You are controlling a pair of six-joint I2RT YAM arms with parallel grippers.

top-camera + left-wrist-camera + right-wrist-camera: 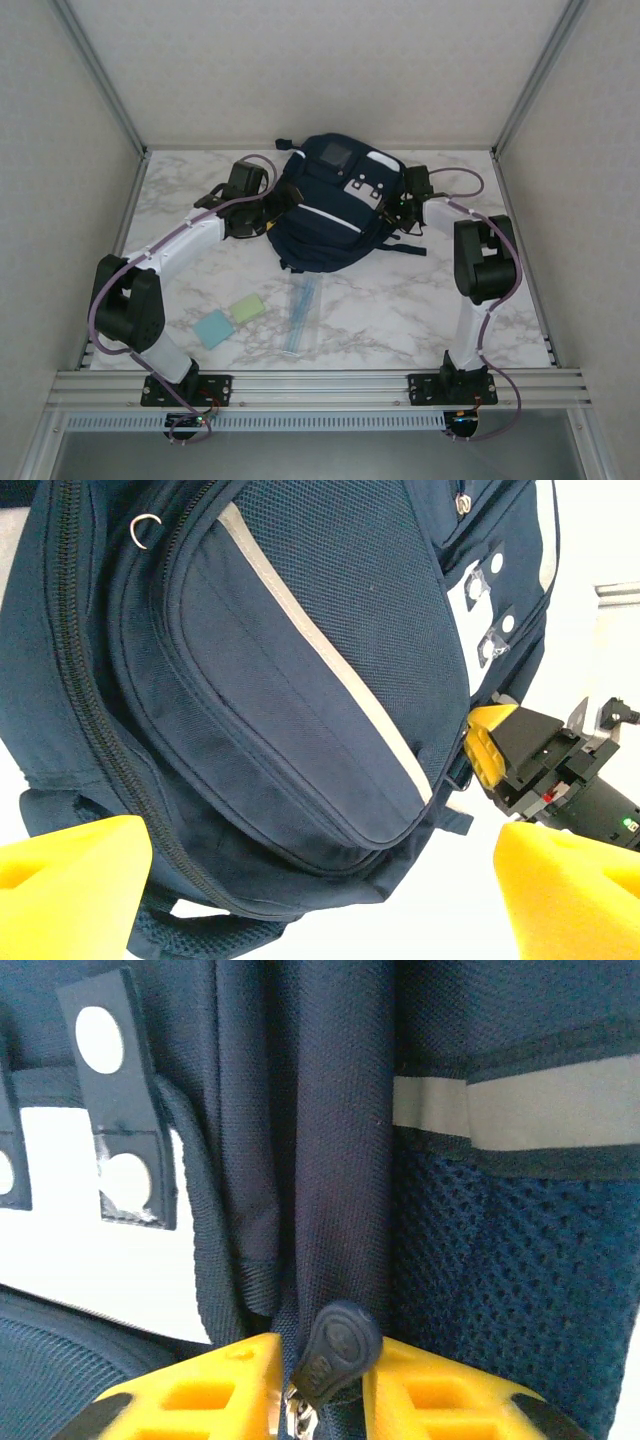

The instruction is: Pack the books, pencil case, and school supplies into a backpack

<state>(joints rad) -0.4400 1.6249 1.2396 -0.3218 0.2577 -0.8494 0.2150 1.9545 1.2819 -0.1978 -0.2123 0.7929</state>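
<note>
The navy backpack (330, 205) lies at the back middle of the table, its front pocket and white stripe facing my left wrist camera (300, 680). My left gripper (268, 207) (320, 905) stands open at its left side, yellow fingertips (70, 880) wide apart with nothing between them. At the right side, my right gripper (403, 207) (322, 1388) is shut on a dark rubber zipper pull (337, 1350) of the backpack (330, 1140). A pale blue pad (213, 328) and a pale green pad (248, 307), the school supplies, lie at the front left. A clear pencil case (303, 312) lies in front of the backpack. The books are out of view.
The marble table (420, 310) is walled by white panels and aluminium posts at the back and sides. Dark backpack straps (405, 247) trail to the right near my right arm. In the left wrist view the right gripper's yellow finger (490, 745) shows past the backpack's edge.
</note>
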